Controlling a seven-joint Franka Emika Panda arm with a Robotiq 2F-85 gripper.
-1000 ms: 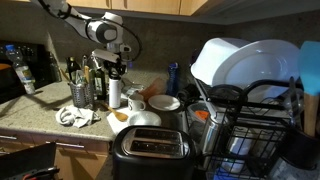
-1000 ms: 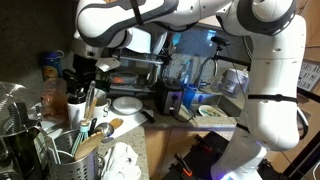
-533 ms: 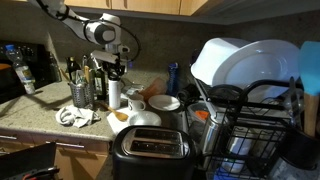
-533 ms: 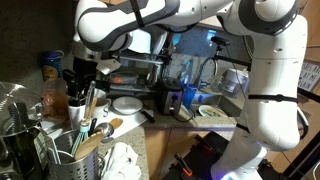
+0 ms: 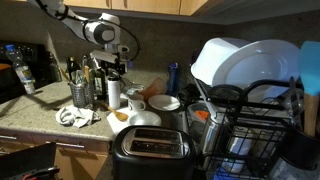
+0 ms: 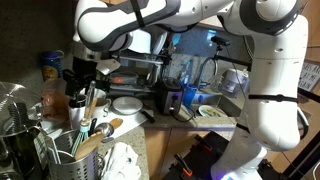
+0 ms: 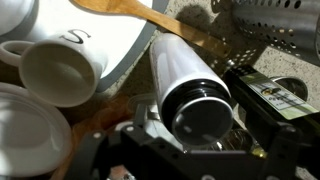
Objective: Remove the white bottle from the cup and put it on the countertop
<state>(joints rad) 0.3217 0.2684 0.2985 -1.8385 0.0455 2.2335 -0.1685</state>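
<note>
The white bottle (image 5: 114, 92) stands upright on the countertop (image 5: 40, 118), just beside the cup (image 5: 135, 102) and outside it. In the wrist view I look down on the white bottle (image 7: 185, 85) and its dark top, with the cup (image 7: 60, 72) to its left, empty. My gripper (image 5: 113, 69) hangs straight over the bottle. Its fingers straddle the bottle's top, and a thin gap shows on one side in the wrist view. The gripper (image 7: 197, 124) looks open around the bottle rather than clamped on it.
Dark oil bottles (image 5: 95, 75) and a metal mesh holder (image 5: 81, 93) crowd the bottle's far side. White bowls (image 5: 166, 102) and a plate (image 7: 110, 35) with a wooden spoon lie beside the cup. A toaster (image 5: 150, 148) and a dish rack (image 5: 250, 105) stand nearer the camera.
</note>
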